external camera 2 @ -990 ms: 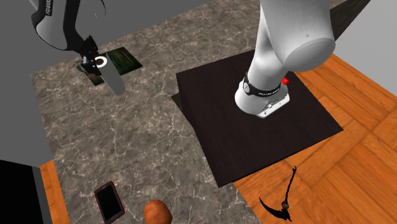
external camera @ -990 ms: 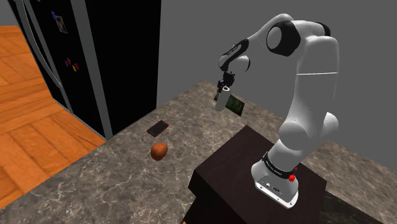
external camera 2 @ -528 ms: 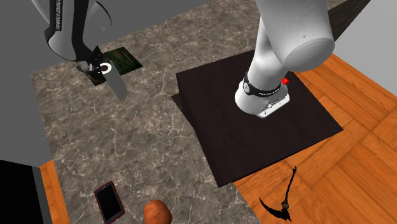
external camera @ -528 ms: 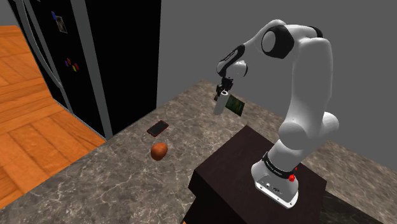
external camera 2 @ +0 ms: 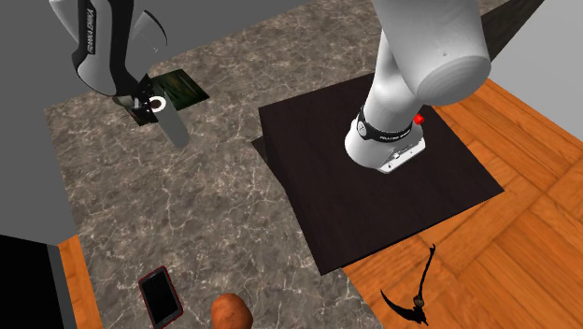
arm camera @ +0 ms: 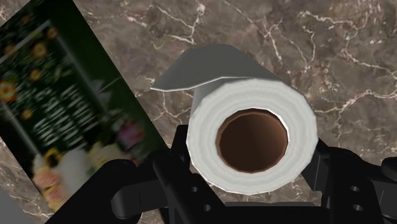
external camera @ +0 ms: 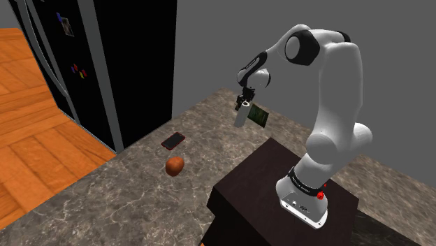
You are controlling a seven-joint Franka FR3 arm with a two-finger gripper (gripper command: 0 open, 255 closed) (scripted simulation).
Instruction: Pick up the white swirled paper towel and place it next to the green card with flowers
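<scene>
Pincer (arm camera: 249,167) clamped on top end of white paper towel roll (arm camera: 254,137). Roll hangs w/ long axis approx. upright over bare tabletop (external camera: 133,192), near its far edge. Green flower card (arm camera: 67,118) lies flat just beside roll, not under it. Next move is prob. straight down, then release.

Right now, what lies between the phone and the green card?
Bare marble counter, in the second exterior view; the end effector holds the paper towel roll beside the card.
</scene>
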